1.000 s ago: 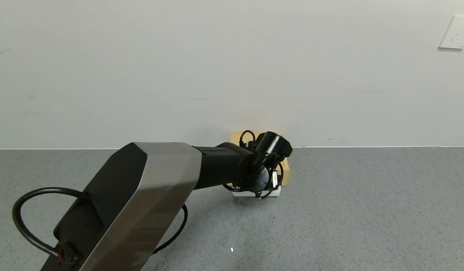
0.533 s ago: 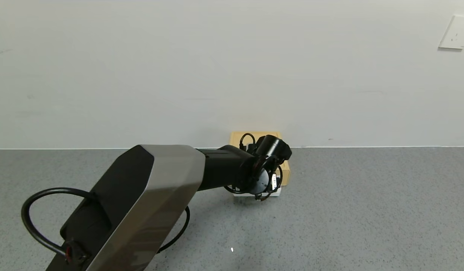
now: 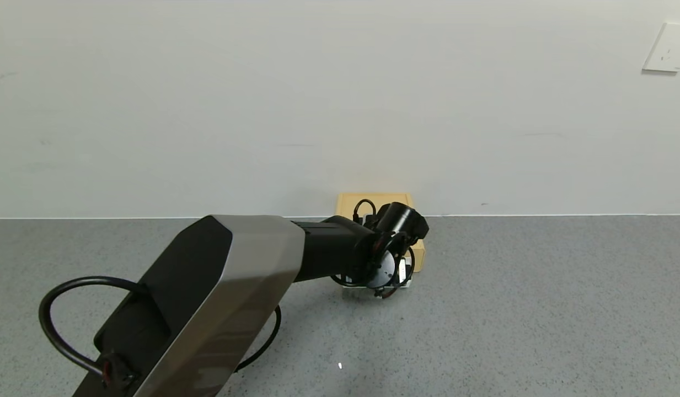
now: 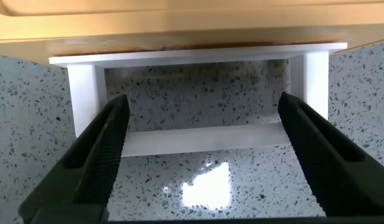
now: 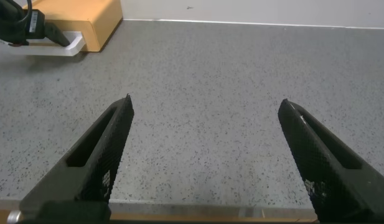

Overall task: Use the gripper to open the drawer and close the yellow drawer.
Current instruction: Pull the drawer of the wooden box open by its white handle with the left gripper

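The yellow drawer box (image 3: 375, 199) stands on the grey table against the wall. Its white loop handle (image 4: 198, 138) sticks out from the yellow drawer front (image 4: 192, 28) toward me. My left gripper (image 4: 203, 106) is open, with one black finger (image 4: 104, 143) on each side of the handle's front bar and not closed on it. In the head view the left wrist (image 3: 386, 248) covers the handle, and only a white corner (image 3: 407, 282) shows. The right wrist view shows the box (image 5: 86, 18) and handle (image 5: 70, 46) far off. My right gripper (image 5: 205, 106) is open and empty, well above the table.
The speckled grey table (image 3: 510, 309) runs up to a white wall. A white wall socket (image 3: 669, 47) sits at the upper right. The left arm's cable loop (image 3: 58, 309) hangs near the table's front left.
My left arm has shifted slightly right and the wrist has dropped a little at the handle. The box and handle have not visibly moved.
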